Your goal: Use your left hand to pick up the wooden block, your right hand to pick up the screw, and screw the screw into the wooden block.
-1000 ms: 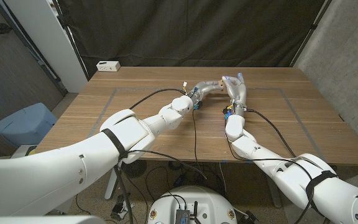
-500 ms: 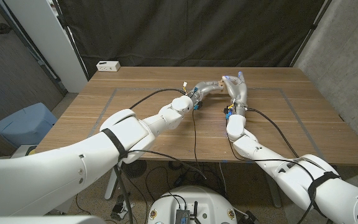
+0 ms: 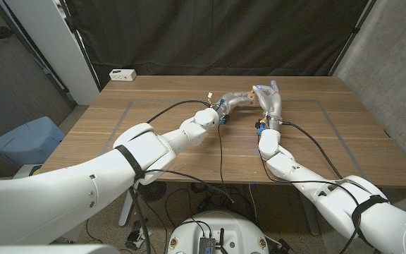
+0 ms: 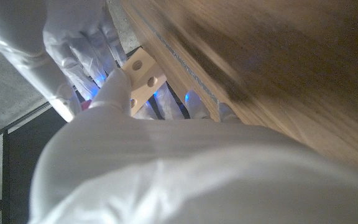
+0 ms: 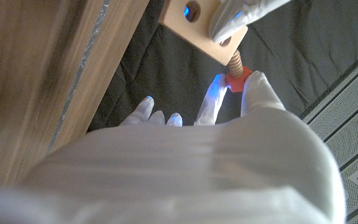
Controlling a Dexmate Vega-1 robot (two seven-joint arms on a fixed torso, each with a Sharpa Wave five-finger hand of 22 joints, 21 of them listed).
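A: What has moved since a second ago?

B: Very little. The right hand (image 3: 269, 96) has turned slightly at the wrist; the left hand (image 3: 232, 99) sits as it did, both raised over the far middle of the table (image 3: 344, 134).

A: Where are the task's things?

B: The left hand's fingers are clamped on the wooden block (image 5: 204, 23). The screw (image 5: 235, 70), red-headed, has its tip in a hole of the block, and the right hand's fingers (image 5: 253, 87) pinch its head.

A: How far along?

B: Both pickups look done and the threading has started. Much thread is bare, so I judge that more turning is left.

A: Anything else?

B: A small white box (image 3: 122, 74) at the far left corner.
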